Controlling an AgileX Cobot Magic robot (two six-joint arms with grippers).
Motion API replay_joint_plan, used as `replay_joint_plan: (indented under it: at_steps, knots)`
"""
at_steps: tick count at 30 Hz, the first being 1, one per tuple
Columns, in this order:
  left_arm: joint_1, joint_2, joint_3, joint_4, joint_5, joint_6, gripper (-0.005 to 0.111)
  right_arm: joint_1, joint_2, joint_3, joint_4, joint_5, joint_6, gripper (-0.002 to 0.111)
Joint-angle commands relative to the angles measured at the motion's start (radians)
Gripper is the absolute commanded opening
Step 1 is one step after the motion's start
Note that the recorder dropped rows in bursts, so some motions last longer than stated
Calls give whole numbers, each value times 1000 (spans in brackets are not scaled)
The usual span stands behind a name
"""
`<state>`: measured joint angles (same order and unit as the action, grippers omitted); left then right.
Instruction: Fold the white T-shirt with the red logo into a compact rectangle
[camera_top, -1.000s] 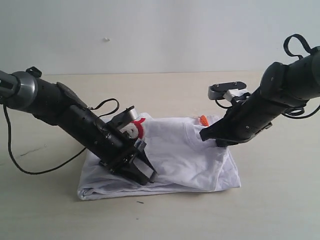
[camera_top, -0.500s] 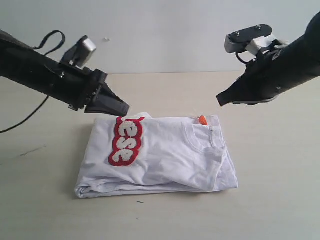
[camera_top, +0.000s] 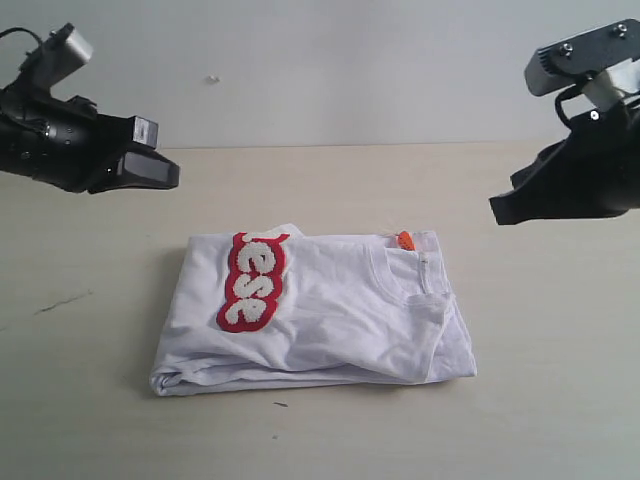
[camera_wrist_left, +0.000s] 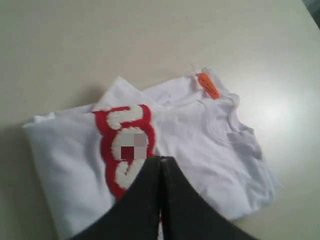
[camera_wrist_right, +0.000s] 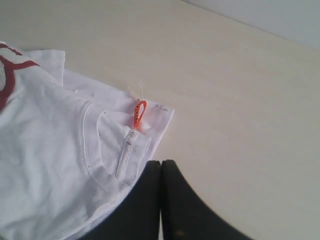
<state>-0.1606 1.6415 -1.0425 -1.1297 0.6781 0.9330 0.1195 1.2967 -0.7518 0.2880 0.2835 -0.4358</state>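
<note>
As the folded white cotton T-shirt (camera_top: 330, 310) is lying crosswise, left hand (camera_top: 168, 178) and right hand (camera_top: 500, 209) are hovering clenched, empty. Neither is sitting nearer.

Left gripper (camera_top: 168, 178) hovering high at left side, jaws pressing fully together, tip pointing inward and slightly down. Right gripper (camera_top: 500, 210) hovering high at right side, jaws likewise meeting, tip pointing inward.

A folded white cotton T-shirt (camera_top: 340, 320) lies mid-frame on the beige table (camera_top: 540, 400), with a red logo band (camera_top: 252, 283) at its left. The black left gripper (camera_top: 170, 176) hangs upper left and the black right gripper (camera_top: 497, 210) upper right, both clear.
</note>
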Motion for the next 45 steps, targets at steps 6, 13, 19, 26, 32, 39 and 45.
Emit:
replay_joint_plan:
  at_steps: [6, 13, 19, 26, 32, 39, 45]
  knots:
    - [1, -225, 226, -27, -338, 13, 0, -3, -202, 175, 50, -184, -6, 0]
    - [-1, -379, 385, -42, -494, 38, 0, -3, -368, 278, 52, -229, -4, 0]
    - [-1, -506, 488, -63, -578, 34, 0, -3, -514, 355, 52, -235, -4, 0]
    - [-3, -669, 568, -63, -608, 32, 0, -3, -670, 441, 52, -268, 41, 0]
    - [-3, -822, 656, -63, -658, -10, 0, -3, -747, 467, 52, -267, 68, 0]
    - [-3, -952, 696, -63, -617, -10, 0, -3, -762, 467, 52, -261, 101, 0]
    - [-3, -988, 699, -61, -572, -10, 0, -3, -762, 467, 52, -261, 101, 0]
